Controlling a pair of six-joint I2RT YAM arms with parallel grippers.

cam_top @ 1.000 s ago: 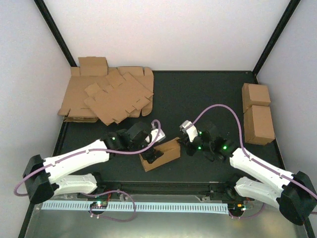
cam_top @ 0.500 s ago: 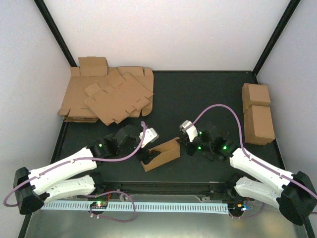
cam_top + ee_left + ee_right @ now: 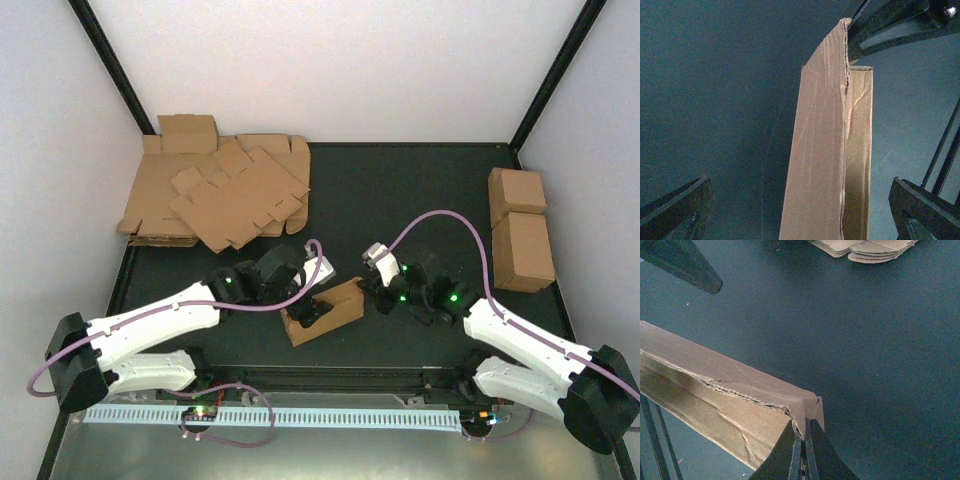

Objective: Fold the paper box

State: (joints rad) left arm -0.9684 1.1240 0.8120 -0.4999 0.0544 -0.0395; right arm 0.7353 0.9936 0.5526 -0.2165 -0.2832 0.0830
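Brown cardboard paper box [image 3: 345, 300] lies by the near edge of the table [image 3: 400, 200]; we see the left gripper [image 3: 308, 312] spread wide astride it, the right gripper [image 3: 368, 285] clamped on its right end.

I'm reading the paper box [image 3: 825, 150] as matt brown corrugated cardbd, creasing and fraying rough along its seam (fibres showing). The table [image 3: 400, 190] is looking matt, dark, smooth. Left arm [image 3: 150, 325] and right arm [image 3: 520, 340] are showing glossy white plastic shells w/ black matt joints. Near-edge sheet [image 3: 330, 455] is looking like dull brushed metal.
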